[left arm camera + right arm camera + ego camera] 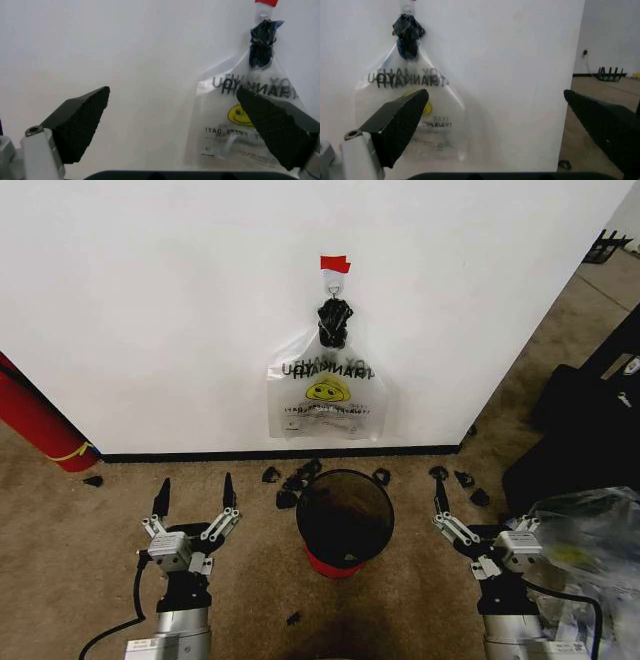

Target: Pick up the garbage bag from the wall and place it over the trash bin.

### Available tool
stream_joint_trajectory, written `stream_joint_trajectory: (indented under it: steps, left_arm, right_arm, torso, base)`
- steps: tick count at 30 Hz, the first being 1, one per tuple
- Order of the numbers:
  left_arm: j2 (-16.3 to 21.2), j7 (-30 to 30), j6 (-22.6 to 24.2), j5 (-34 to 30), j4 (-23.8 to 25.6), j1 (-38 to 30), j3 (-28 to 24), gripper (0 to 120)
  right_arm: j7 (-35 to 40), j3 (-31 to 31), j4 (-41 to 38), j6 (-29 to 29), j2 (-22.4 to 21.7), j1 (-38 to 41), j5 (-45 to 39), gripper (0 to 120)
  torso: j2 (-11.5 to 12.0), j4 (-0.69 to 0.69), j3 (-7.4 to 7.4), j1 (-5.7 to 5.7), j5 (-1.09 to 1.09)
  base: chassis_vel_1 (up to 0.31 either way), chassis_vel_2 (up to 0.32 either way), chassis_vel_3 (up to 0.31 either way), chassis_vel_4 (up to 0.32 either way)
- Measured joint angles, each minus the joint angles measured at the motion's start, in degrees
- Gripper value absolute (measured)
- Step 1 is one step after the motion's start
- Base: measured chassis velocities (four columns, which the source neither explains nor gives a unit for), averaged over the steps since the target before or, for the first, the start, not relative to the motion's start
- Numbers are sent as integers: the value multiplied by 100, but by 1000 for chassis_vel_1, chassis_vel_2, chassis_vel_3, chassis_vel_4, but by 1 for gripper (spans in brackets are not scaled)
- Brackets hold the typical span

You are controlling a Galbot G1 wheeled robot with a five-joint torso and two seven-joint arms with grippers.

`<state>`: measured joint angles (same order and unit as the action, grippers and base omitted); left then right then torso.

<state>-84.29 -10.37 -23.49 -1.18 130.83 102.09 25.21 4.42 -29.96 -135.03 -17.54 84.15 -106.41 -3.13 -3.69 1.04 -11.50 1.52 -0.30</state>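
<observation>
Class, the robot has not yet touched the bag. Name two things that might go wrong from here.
1. The bag hangs from a small hook by its knotted handles; a straight pull might tear the thin plastic.
2. The bin stands right under it among black scraps; a reaching arm might tip it.

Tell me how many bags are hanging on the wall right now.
1: the garbage bag hangs from the hook under the red tape strip on the wall, above the trash bin.
</observation>
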Motion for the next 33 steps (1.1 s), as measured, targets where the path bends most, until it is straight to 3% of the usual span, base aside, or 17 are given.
stream_joint_trajectory:
  steps: [33]
  left_arm:
    - [-35,-29,-2,-1,38,55,8,100]
  right_arm:
    - [-91,-49,237,-67,-123,156,-107,100]
  torso:
    - [0,0,0,0,0]
  base:
    - [0,0,0,0]
